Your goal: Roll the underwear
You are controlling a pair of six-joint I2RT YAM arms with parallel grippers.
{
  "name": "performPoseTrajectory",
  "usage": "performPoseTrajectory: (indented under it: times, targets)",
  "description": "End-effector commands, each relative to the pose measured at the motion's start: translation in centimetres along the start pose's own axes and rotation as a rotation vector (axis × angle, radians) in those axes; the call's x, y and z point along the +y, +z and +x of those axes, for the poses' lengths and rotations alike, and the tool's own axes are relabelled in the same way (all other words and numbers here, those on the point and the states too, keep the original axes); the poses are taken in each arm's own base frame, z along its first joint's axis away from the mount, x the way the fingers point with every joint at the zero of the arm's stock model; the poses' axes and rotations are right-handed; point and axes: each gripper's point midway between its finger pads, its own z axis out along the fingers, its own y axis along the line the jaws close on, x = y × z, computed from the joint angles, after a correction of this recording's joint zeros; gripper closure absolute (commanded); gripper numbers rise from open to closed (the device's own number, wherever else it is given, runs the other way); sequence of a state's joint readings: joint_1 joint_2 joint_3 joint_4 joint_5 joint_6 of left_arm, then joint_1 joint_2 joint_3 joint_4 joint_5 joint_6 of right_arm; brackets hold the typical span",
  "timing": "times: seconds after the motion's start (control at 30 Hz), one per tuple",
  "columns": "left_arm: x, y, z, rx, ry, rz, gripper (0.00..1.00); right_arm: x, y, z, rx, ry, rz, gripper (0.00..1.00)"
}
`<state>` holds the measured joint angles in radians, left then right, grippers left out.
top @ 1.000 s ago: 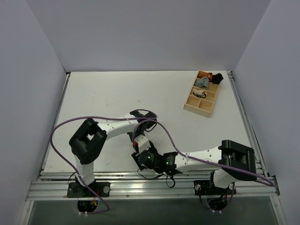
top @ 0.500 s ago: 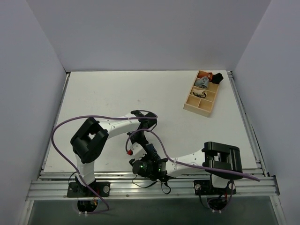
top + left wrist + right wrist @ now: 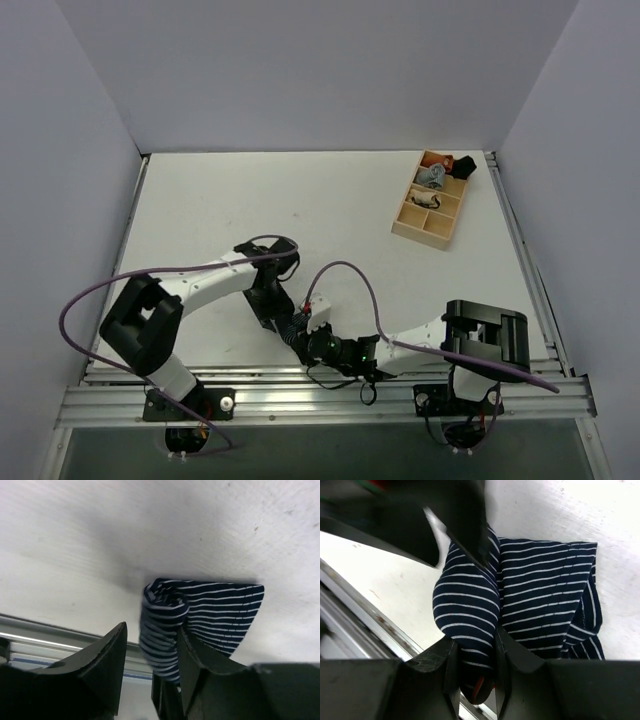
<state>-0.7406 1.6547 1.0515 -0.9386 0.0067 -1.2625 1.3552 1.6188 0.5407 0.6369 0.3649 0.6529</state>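
Near edge: the aluminium rail [image 3: 320, 398] is running along the front of the table [image 3: 250, 200]. The underwear [image 3: 545, 590] is lying on the table just beside it, roughly midway between the two arm bases. Both arms are reaching in low over that spot, so in the overhead view the cloth is hiding almost wholly under the wrists. On the right gripper [image 3: 474, 647] the fingers are pinching the rolled part of the underwear from both sides. Cloth is bulging up between them, and a bit of reddish waistband edge is showing at the bottom of the pinch. On the left gripper [image 3: 152, 630] the fingers are standing apart astride the same roll, not gripping. One finger is touching the cloth, and a strip of bare table is showing beside the other. Garment look: dark navy with fine white stripes, soft and creased. One end is curling into a tight spiral, and the rest is lying flat as a flap spreading away from the roll. Purple cables [image 3: 350, 270] are looping over the forearms. Far right: a wooden tray [image 3: 424, 232] with compartments is sitting well apart from the arms, carrying small grey, orange and black rolled garments [image 3: 432, 176] at its far end.
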Motion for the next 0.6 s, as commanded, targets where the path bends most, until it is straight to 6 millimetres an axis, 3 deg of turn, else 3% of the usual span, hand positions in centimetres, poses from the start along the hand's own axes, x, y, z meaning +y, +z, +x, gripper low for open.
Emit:
performPoseTrajectory:
  times: [0.0,0.2,0.33,0.57]
  targets:
    - [2.2,-2.9,-2.2,-0.095,-0.066,0.051,0.49,-5.0,-0.9,7.9,0.238,0.059,0.08,1.0]
    - [1.8,-4.2,-3.0,-0.158,-0.027,0.115,0.43,-5.6,-0.7,10.1,0.274,0.147,0.029,1.0]
    - [0.9,-2.8,-2.0,-0.126,-0.007,0.184,0.43,-5.9,-0.9,11.7,0.302,0.159,0.002,0.99]
    - [-0.3,-1.5,-1.8,-0.131,0.04,0.215,0.4,-5.9,-0.9,11.5,0.287,0.161,-0.004,0.99]
